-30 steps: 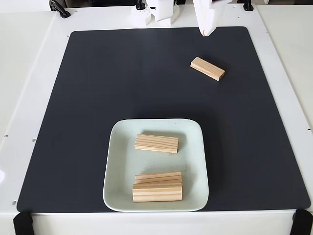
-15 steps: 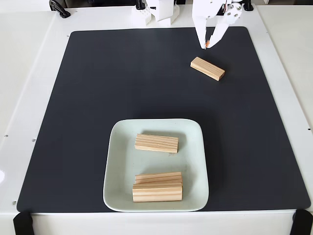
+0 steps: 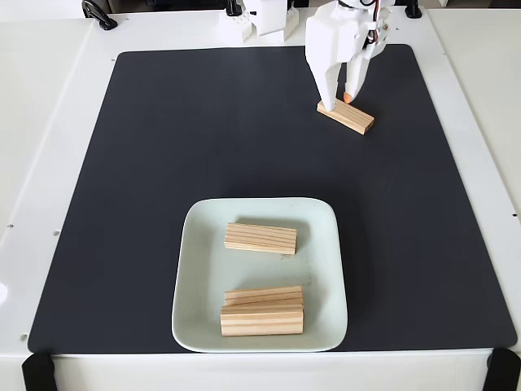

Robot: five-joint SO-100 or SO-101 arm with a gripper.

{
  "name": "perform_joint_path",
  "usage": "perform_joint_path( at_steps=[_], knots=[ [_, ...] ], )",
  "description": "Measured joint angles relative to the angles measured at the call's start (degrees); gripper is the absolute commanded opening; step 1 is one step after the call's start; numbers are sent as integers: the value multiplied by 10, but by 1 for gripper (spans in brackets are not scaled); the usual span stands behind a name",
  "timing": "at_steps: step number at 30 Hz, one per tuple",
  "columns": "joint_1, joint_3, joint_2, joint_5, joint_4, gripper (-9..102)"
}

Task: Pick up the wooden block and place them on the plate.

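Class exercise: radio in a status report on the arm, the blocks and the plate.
Gripper open, fingertips just above the end of the loose wooden block on the mat. Three blocks lying on the plate. Path to plate unobstructed.

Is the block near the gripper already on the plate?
No, that wooden block lies on the black mat, apart from the plate.

Bright, even light is flooding the fixed view, washing the white tabletop (image 3: pixel 57 163) nearly featureless around the dark mat (image 3: pixel 163 163). Shadows are staying faint and soft; focus is holding sharp throughout.
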Motion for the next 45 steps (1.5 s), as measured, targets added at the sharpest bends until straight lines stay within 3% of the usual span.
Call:
perform_joint_path(
  at_steps=[3,45],
  knots=[
    [8,18,0,-1,-15,46],
    [-39,97,-40,0,-35,43]
  ],
)
